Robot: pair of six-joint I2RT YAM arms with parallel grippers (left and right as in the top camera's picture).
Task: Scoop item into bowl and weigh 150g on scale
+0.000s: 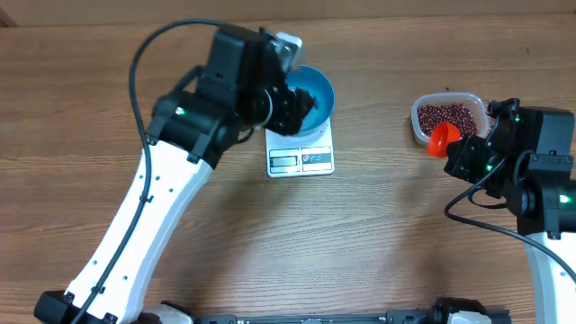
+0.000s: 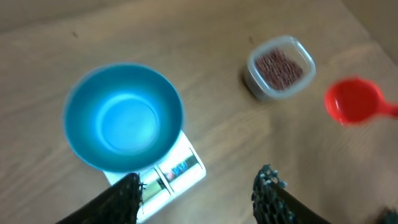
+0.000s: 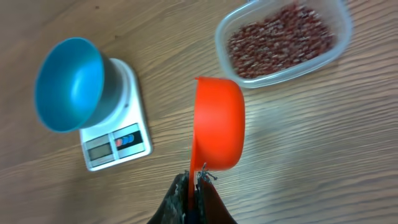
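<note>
Brown wood makes up the table (image 1: 378,243), and it fills every view. Toward the far side, a bit left of the middle, sits the white scale (image 1: 301,160). Its little screen and buttons are on the edge that faces the robot. On top of the scale stands the blue bowl (image 1: 322,90). It is upright, and its round rim pokes out past the sides of the scale. The left gripper (image 2: 199,183) hangs right over the bowl and the scale. Its two black fingers (image 2: 127,193) are spread far apart with nothing between them, so it holds nothing. Off to the right, well apart from the scale, is a clear plastic box (image 1: 418,126). The beans (image 1: 450,114) are in that box, lots of tiny dark red ones in a loose pile. Near the box, on the side closer to the robot, is the red scoop (image 1: 442,139). The right gripper (image 3: 194,186) is pinched tight on the scoop's thin handle and holds the scoop up above the table. In the right wrist view, the scoop's cup sticks out ahead of the fingers. The box of beans is on one side of it and the scale and bowl are on the other.
</note>
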